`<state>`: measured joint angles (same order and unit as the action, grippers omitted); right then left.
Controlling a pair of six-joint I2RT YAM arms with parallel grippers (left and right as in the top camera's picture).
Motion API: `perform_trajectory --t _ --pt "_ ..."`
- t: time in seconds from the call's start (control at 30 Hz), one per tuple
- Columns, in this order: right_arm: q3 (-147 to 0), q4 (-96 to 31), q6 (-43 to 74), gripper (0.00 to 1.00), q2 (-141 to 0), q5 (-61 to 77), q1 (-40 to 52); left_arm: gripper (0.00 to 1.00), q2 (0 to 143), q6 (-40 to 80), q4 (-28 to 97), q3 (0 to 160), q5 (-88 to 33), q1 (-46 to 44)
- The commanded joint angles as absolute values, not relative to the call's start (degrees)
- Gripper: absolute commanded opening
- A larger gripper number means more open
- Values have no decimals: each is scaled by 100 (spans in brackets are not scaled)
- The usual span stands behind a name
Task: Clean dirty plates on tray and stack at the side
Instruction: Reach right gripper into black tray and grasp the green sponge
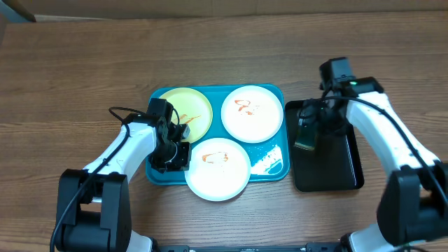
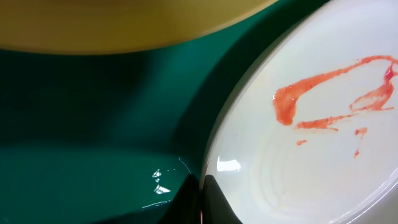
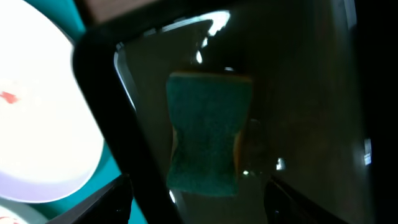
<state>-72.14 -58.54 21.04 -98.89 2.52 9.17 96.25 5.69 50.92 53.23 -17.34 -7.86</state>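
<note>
Currently, the large turquoise rectangular plastic tray lies mid-desk. It carries a pale yellow-green round plate, a far white round plate and a near white round plate, all sauce-smeared. The left gripper sits at the near plate's left rim with its jaws almost together; whether they pinch the rim cannot be told. The right gripper has its jaws spread above a green rectangular sponge in the narrow black tray toward the desk's right edge.

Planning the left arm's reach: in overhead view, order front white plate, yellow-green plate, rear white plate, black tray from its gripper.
1. Front white plate, at the left gripper
2. Yellow-green plate, behind
3. Rear white plate, back right
4. Black tray, far right
</note>
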Motion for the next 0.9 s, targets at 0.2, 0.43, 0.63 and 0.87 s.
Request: perform_trajectory --t 0.2,0.43,0.63,0.87 --pt "-7310 -5815 2429 69 -10534 84 1131 4 9664 646 5072 5393 -1612 -808" --pt "-7269 -5723 2453 68 -10659 -38 1131 4 9664 646 5074 5393 -1612 -808" --pt "-7258 -5592 2558 67 -10659 -36 1131 4 9664 648 5076 5393 -1612 -808" --pt "-6984 -5288 2561 67 -10659 -38 1129 4 9666 648 5076 5393 -1612 -808"
